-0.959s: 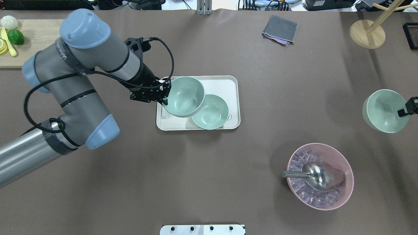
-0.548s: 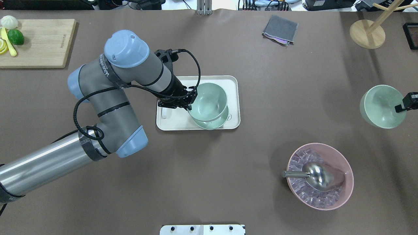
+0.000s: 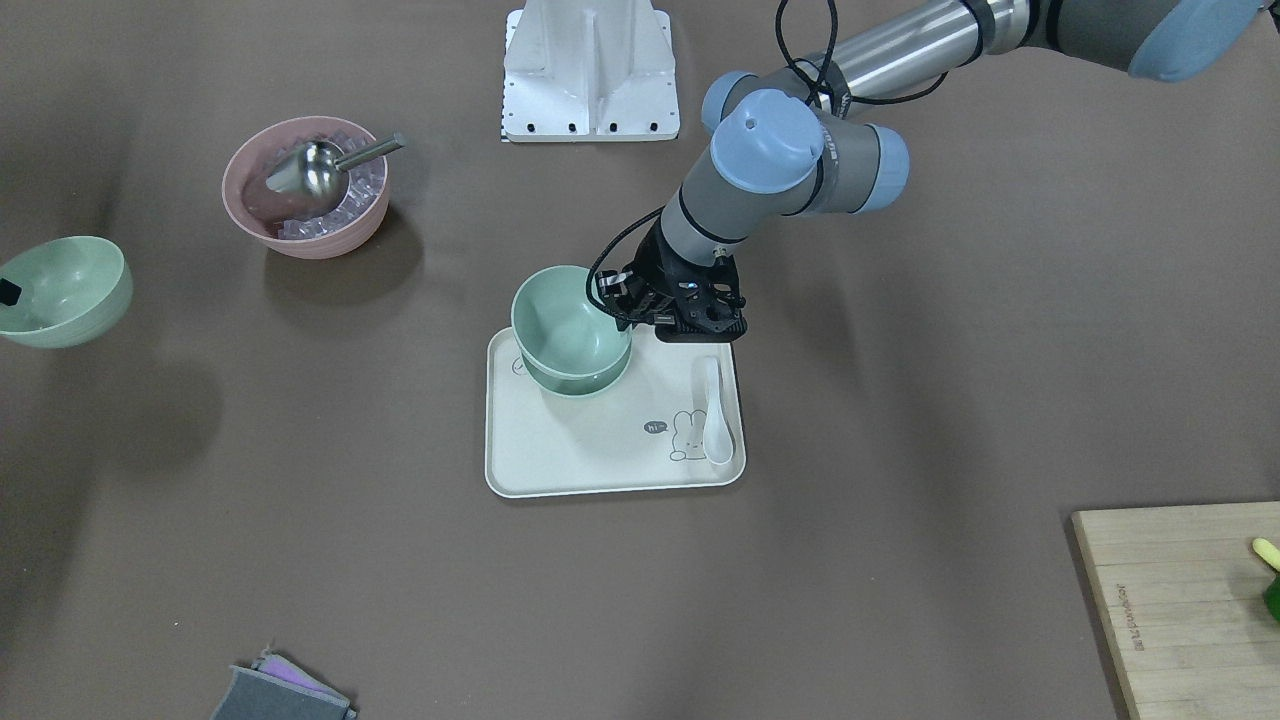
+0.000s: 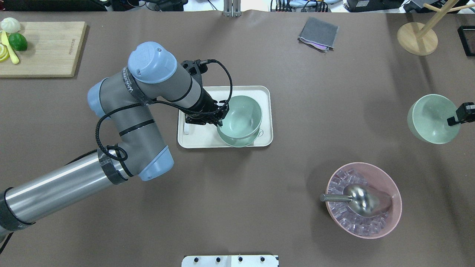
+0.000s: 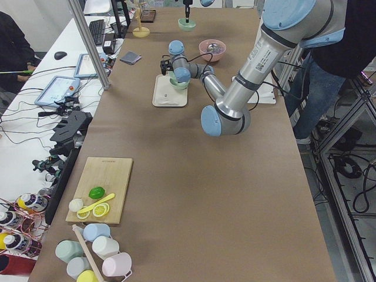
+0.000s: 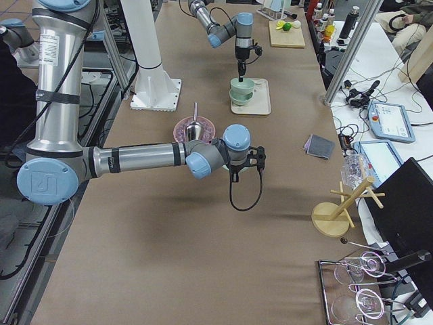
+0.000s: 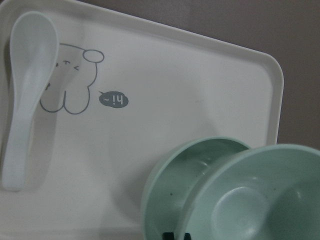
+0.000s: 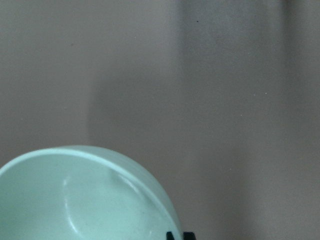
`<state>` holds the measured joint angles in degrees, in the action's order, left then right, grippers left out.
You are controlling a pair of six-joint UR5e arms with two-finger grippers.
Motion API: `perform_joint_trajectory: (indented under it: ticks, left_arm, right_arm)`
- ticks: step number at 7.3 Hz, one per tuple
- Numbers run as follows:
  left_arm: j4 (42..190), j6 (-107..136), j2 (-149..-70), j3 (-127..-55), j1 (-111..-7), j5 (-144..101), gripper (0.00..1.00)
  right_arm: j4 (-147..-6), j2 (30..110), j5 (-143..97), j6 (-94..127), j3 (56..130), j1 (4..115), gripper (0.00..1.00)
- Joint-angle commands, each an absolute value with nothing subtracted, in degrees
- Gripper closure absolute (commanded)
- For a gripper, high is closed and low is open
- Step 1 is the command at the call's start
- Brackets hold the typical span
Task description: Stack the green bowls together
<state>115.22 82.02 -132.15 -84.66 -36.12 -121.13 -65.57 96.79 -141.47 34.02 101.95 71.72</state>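
Over the tray [image 4: 265, 92] at the tabletop's [image 4: 222, 207] middle, left jaws clamp the top bowl [image 4: 242, 114] by its rim, above the lower bowl [image 4: 237, 143]. Centre it, lower it level, then let go. By the right edge, right jaws grip the third bowl [image 4: 430, 118].

Left fingers [image 4: 222, 111] pinch the 9 o'clock rim of the upper green bowl [image 4: 240, 113]. It sits over the lower green bowl [image 4: 237, 141], whose rim peeks out at 6 o'clock; nested or just above, can't tell. Both are in the 3 o'clock half of the white tray [image 4: 193, 142], mid-desk [image 4: 237, 207]. Right fingers [image 4: 455, 120] enter at frame 3 o'clock and grip the 3 o'clock rim of the third green bowl [image 4: 430, 118]. Pink bowl [image 4: 393, 193] with ice and metal scoop [image 4: 358, 199] at 4 o'clock. Cutting board [image 4: 44, 48] at 10, grey cloth [image 4: 318, 33] at 1.
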Motion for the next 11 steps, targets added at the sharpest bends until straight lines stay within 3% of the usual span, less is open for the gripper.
perform_joint_trajectory:
  ticks: [1, 4, 5, 8, 11]
  left_arm:
    - [115.4, 81.91, -132.19, -83.68, -35.69, -121.11, 1.0]
    - [116.81, 81.91, -132.1, -83.5, -35.51, -121.11, 1.0]
    - [117.68, 81.65, -132.01, -82.71, -35.51, -121.03, 0.03]
    - [118.83, 81.48, -131.75, -83.14, -35.94, -120.85, 0.02]
    - [117.86, 81.3, -128.78, -87.34, -43.21, -128.09, 0.02]
  right_arm:
    - [-65.57, 96.68, -141.5, 34.1, 102.04, 71.72, 1.0]
    - [-65.48, 96.77, -141.59, 34.1, 102.22, 71.72, 1.0]
    - [-65.48, 96.77, -141.5, 34.1, 102.3, 71.72, 1.0]
    - [-65.57, 95.64, -143.25, 34.71, 102.66, 71.89, 1.0]
    - [-65.39, 87.22, -147.38, 45.48, 102.48, 72.33, 1.0]
